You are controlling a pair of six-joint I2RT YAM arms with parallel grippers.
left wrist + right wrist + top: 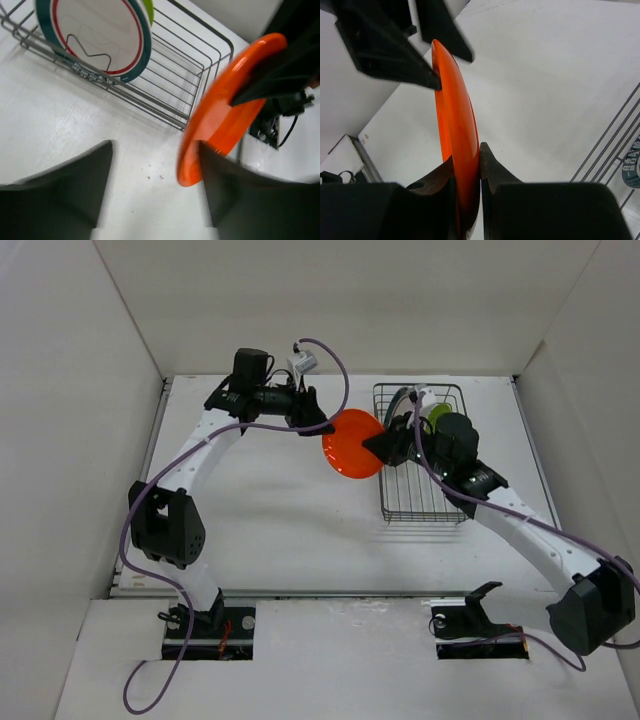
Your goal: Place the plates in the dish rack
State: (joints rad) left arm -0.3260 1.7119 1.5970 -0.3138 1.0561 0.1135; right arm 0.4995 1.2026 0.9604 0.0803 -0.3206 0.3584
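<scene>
The orange plate (353,443) hangs above the worktop (270,520), between the two arms. The right end effector (479,165) is pinching its right rim. The left end effector (155,147) is spread wide, with the plate's left edge by one finger and no grip that I can see. The dish rack (420,495) is just right of the plate, so the right arm is the nearer one. The teal-rimmed plate (100,35) and the lime green plate (437,412) stand at the rack's far end. I'd expect the carry to go rightward, plate edge-first toward the free prongs nearer in.
</scene>
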